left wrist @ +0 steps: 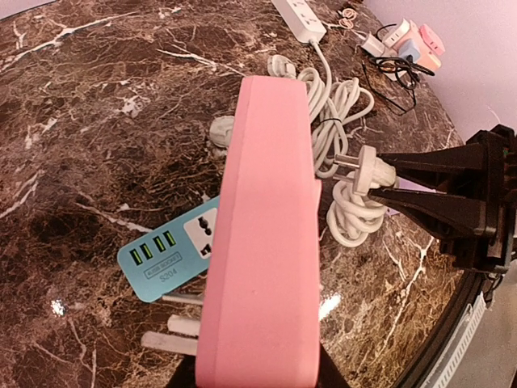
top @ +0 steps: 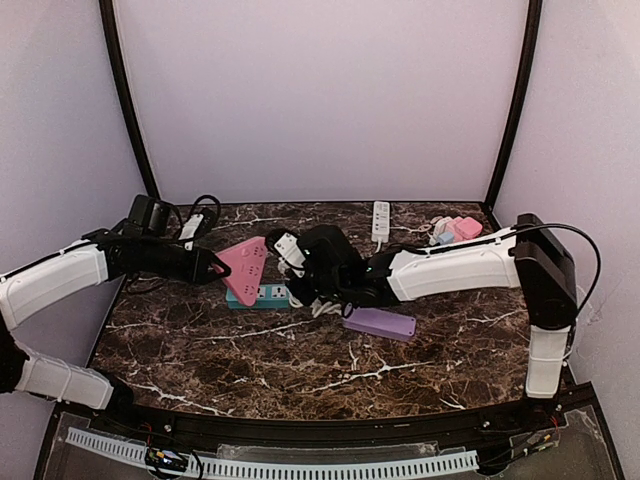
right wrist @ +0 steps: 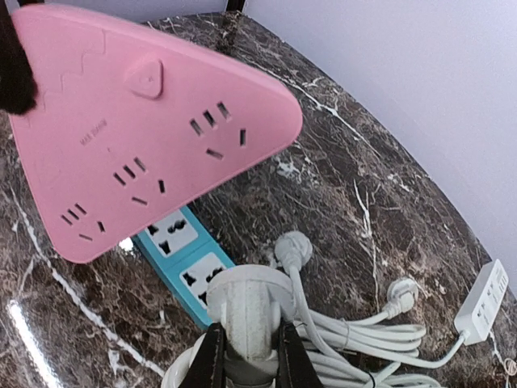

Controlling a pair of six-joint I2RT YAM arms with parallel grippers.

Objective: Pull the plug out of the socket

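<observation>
Right tool (right wrist: 248, 357) holds plug (right wrist: 246, 307) clear of pink socket (right wrist: 137, 121).

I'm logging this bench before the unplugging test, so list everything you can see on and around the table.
pink power strip: one, pink, triangular, lifted off the table
white plugs: three, white, one held beside the pink strip, not touching it, two on the table
teal power strip: one, teal, flat under the pink one
white cable: one coil, white, mid-table
white power strip: one, white, back centre
purple block: one, lilac, in front of the right arm
small adapters: a cluster, pink, white, pale blue, back right corner
black cable: one bundle, black, back right corner
table: one, dark marble
left hand: one, black, shut on the pink power strip
right hand: one, black, shut on a white plug
</observation>
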